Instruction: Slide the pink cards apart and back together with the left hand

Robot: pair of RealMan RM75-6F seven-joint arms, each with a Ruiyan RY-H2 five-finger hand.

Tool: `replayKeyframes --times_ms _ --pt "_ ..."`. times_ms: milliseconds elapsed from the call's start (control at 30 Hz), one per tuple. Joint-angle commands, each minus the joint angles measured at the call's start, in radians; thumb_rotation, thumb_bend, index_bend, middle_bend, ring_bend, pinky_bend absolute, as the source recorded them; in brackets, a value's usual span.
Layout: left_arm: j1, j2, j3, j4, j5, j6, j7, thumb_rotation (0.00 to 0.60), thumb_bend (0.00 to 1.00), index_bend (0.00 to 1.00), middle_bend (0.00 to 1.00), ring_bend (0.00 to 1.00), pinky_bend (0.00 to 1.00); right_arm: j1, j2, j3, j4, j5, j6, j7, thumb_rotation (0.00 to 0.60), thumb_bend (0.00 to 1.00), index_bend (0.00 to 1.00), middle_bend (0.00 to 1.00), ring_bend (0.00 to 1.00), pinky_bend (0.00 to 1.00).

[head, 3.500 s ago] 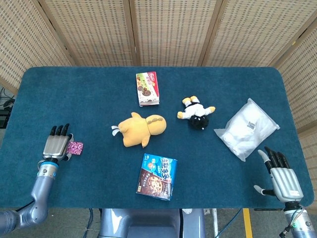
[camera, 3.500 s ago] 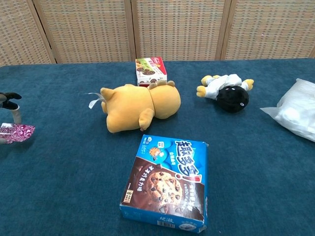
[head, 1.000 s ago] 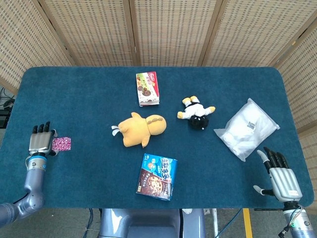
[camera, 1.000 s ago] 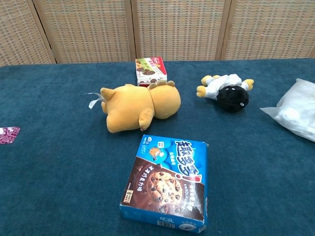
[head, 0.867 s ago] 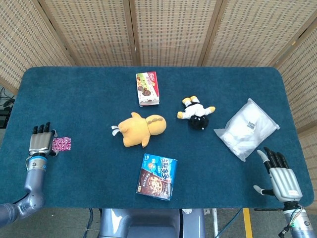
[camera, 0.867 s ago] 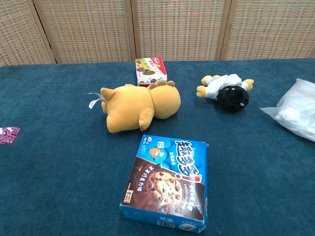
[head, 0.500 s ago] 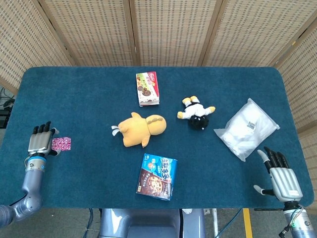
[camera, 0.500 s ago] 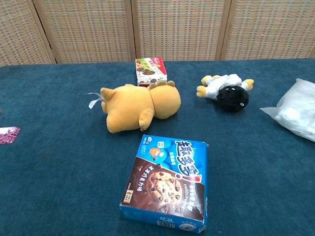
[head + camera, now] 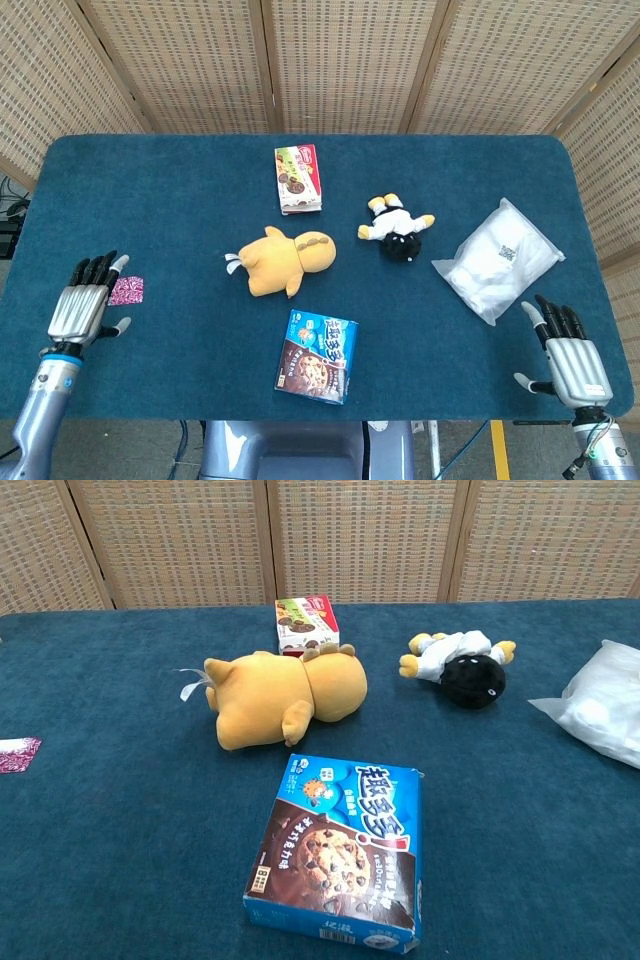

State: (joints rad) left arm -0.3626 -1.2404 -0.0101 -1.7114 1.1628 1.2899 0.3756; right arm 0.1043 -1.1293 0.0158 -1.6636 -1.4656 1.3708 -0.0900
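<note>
The pink cards (image 9: 128,290) lie flat as one small patterned stack near the table's left edge; the chest view shows them at its left border (image 9: 17,754). My left hand (image 9: 82,310) hovers just left of and below them with fingers spread and nothing in it; its fingertips reach beside the stack. My right hand (image 9: 571,362) rests open at the table's front right corner, away from everything. Neither hand shows in the chest view.
A yellow plush toy (image 9: 281,259) lies mid-table, with a blue cookie box (image 9: 318,356) in front of it. A red snack box (image 9: 298,179) sits further back, a black-and-white plush (image 9: 399,230) to its right, and a white plastic bag (image 9: 502,259) at the right.
My left hand has lifted up from beside the cards and spread its fingers. The cards sit further left than 3.5 s ago. The right hand has not moved.
</note>
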Motion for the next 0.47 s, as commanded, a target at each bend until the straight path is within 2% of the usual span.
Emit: replayKeyframes --times_ms 33,133,300,467 --pt "0.107 0.007 0.101 -0.050 0.160 0.135 -0.001 0.600 0.25 0.00 0.00 0.00 0.00 -0.004 0.002 0.000 -0.003 -0.010 0.012 -0.006 0.600 0.00 0.00 0.00 0.00 0.00" --pt "0.128 0.017 0.122 -0.041 0.198 0.144 -0.002 0.600 0.25 0.00 0.00 0.00 0.00 -0.006 0.006 0.000 -0.006 -0.015 0.019 -0.003 0.600 0.00 0.00 0.00 0.00 0.00" --pt "0.160 0.032 0.128 -0.032 0.260 0.189 -0.020 0.600 0.25 0.00 0.00 0.00 0.00 -0.009 0.007 0.000 -0.008 -0.020 0.027 -0.007 0.600 0.00 0.00 0.00 0.00 0.00" --pt "0.170 0.043 0.125 -0.031 0.276 0.184 -0.048 0.600 0.25 0.00 0.00 0.00 0.00 -0.010 0.006 -0.002 -0.012 -0.025 0.028 -0.015 0.600 0.00 0.00 0.00 0.00 0.00"
